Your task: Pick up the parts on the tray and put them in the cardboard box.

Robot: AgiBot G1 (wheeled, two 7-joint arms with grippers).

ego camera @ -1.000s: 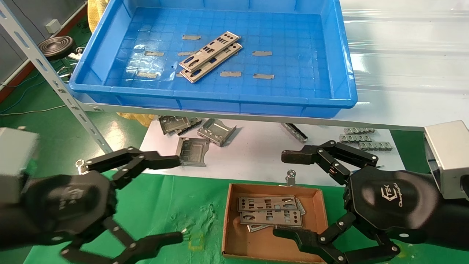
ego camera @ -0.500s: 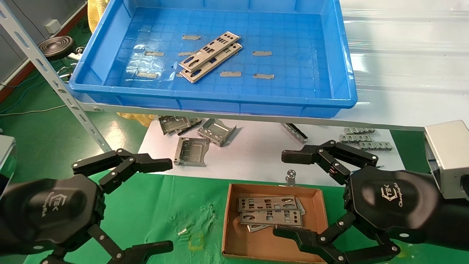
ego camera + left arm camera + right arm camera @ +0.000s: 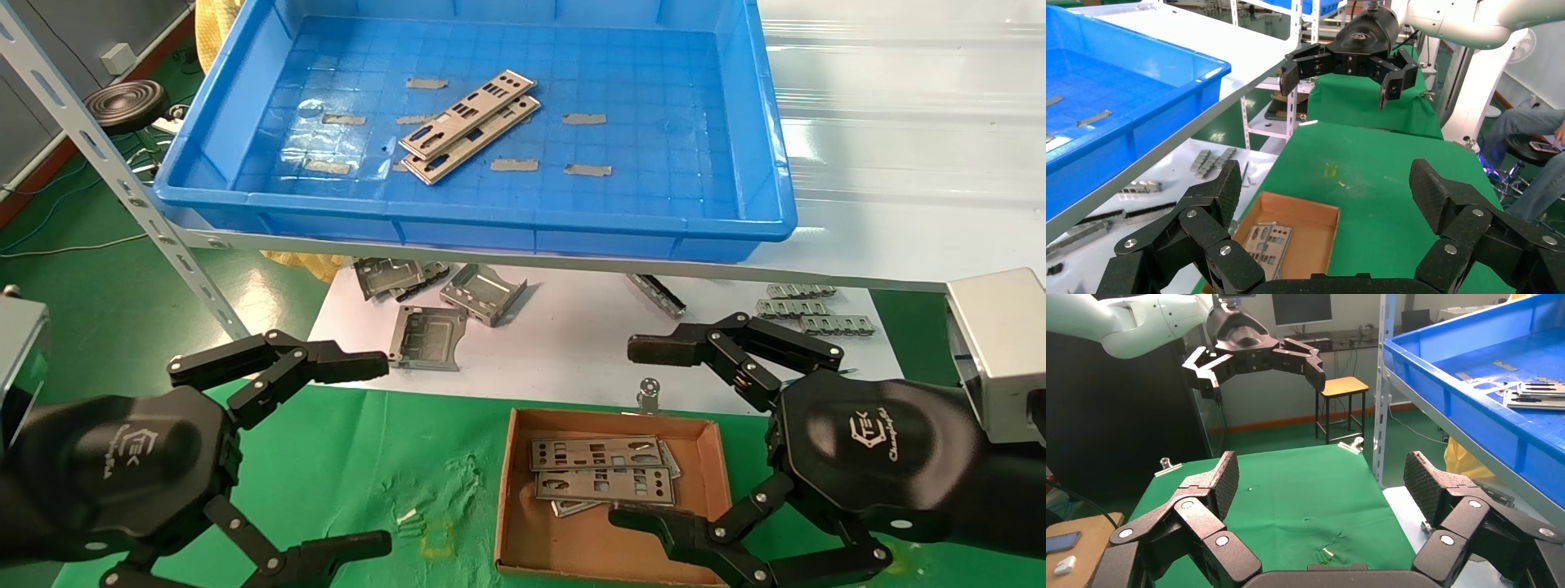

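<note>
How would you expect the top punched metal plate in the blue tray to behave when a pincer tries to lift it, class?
The top plate looks thin and flat, so probably stiff and light, yet hard to get under. It rests on a second plate, so it may slide across that one rather than lift. Its smooth metal probably slips between pincer pads. Both the left pincer and right pincer hang open, empty.

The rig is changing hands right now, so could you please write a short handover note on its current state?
Left claw: open, empty, high over the green cloth beside the box.
Right claw: open, empty, at the small brown cardboard box.
Done: a few thin grey punched metal plates lie in the box.
Left: two overlapping grey punched plates on the floor of the large blue plastic tray, on the shelf above.
</note>
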